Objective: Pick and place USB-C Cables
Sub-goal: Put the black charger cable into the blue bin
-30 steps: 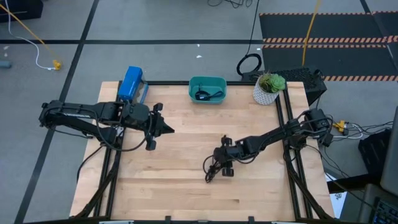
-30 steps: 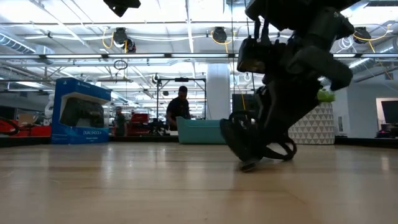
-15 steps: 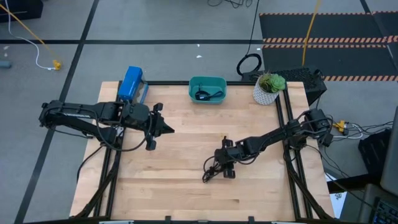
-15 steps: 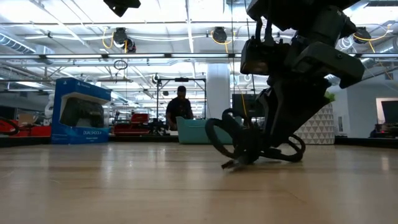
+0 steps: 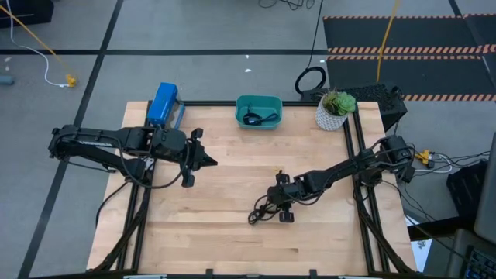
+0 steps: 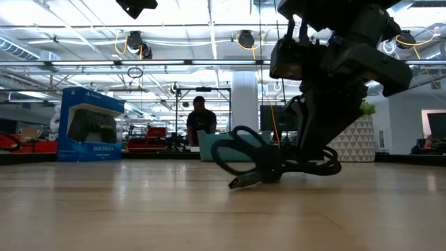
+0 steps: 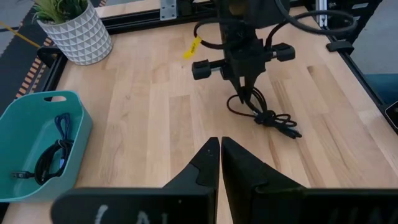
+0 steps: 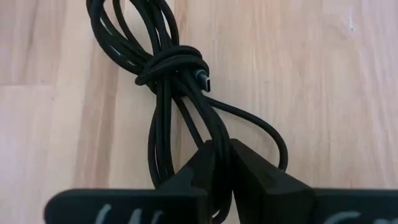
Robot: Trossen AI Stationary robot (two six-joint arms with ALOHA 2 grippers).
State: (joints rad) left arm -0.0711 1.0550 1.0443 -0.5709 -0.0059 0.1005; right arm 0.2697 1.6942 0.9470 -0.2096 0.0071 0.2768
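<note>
A black USB-C cable (image 5: 260, 211), a loose bundle tied at its middle, lies on the wooden table at centre right (image 8: 176, 62). My right gripper (image 5: 273, 205) stands over its right end, shut on it (image 8: 219, 152). The teal bin (image 5: 239, 108) sits at the table's far edge and holds a black cable and a bluish-grey cable (image 7: 53, 152). My left gripper (image 5: 211, 162) hovers shut over the table's left half, touching nothing (image 7: 219, 146). My right gripper pinches strands at one end of the black cable bundle (image 8: 186, 140) between its two fingers, coming from above and pointing down. The rest of the bundle, with its knot (image 8: 177, 62) and a plug (image 8: 204, 81), lies stretched out on the table toward the left.
A blue box (image 5: 163, 103) stands at the far left corner and a potted plant (image 5: 335, 111) at the far right corner. A large black cable loop (image 5: 311, 80) lies on the floor beyond the table. A person (image 6: 198, 120) stands in the room behind.
The black bundle has stretched out along the table toward the left and near edges and now lies lower and flatter; its held end has stayed at my right gripper, which has closed. My left arm has kept still.
</note>
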